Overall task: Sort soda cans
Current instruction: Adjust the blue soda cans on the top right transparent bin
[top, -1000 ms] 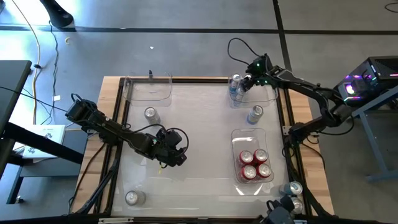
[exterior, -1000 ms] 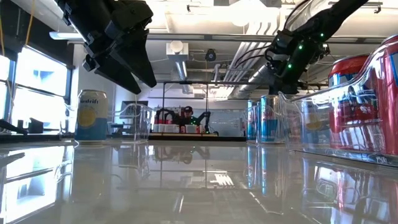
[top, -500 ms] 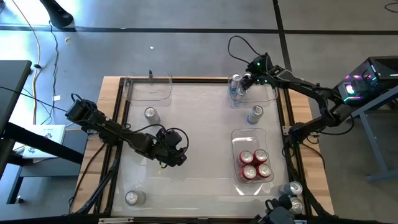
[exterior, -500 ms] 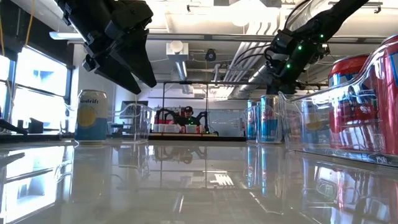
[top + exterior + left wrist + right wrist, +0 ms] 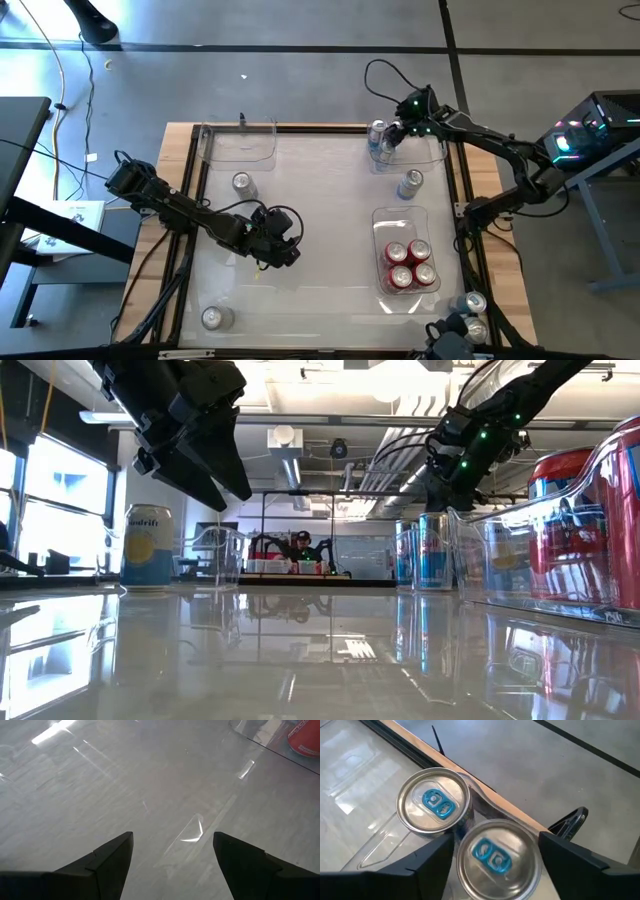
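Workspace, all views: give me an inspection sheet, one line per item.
Surface: glossy table, wooden edges.
Job's things: four red cans in the right bin; two blue-tab cans in the far right bin; loose cans at far left, near left, right and the near right edge; far left bin holds no cans.
Clutter: nothing seen.
Grippers: left gripper open over bare table; right gripper open, astride one blue-tab can.
Cables: black loop behind the right arm; cables on the floor at left.
Surroundings: a person far behind the table.
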`<state>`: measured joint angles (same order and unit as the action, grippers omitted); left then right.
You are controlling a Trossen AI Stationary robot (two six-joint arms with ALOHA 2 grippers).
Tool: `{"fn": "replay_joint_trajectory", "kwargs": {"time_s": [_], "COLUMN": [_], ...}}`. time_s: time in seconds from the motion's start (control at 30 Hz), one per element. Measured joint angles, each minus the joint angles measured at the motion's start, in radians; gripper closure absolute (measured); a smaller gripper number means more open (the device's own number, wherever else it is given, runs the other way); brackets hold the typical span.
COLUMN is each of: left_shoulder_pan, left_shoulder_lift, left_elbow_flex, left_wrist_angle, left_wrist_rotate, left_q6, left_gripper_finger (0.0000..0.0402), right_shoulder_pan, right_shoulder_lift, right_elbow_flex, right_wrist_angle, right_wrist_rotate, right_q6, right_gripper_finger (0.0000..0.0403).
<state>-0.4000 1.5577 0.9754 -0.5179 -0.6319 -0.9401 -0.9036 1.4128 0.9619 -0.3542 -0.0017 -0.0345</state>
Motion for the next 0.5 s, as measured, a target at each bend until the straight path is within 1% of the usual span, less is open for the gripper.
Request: {"fn": "replay_joint_trajectory", "kwargs": {"time_s": [0.1,0.27,0.5], "left_shoulder_pan": [0.000,0.000,0.000], "left_shoulder_lift": [0.000,0.000,0.000], "left_elbow_flex": [0.000,0.000,0.000], "left_wrist_angle": [0.000,0.000,0.000], "left_wrist_rotate": [0.000,0.000,0.000], "left_q6": [0.000,-0.001,-0.001], "left_gripper_finger": [0.0133,0.0133,0.0133], "right_shoulder_pan": [-0.002,-0.002,-0.002], "right_shoulder_lift": [0.000,-0.008,-0.105], "right_elbow_flex": [0.000,0.000,0.000], "right_wrist_angle": [0.001,-0.002,-0.039], "right_wrist_rotate": [0.000,0.001,0.019], "right_q6": [0.007,0.004,0.016], "right_gripper_finger": [0.0092,0.0087,0.0086]}}
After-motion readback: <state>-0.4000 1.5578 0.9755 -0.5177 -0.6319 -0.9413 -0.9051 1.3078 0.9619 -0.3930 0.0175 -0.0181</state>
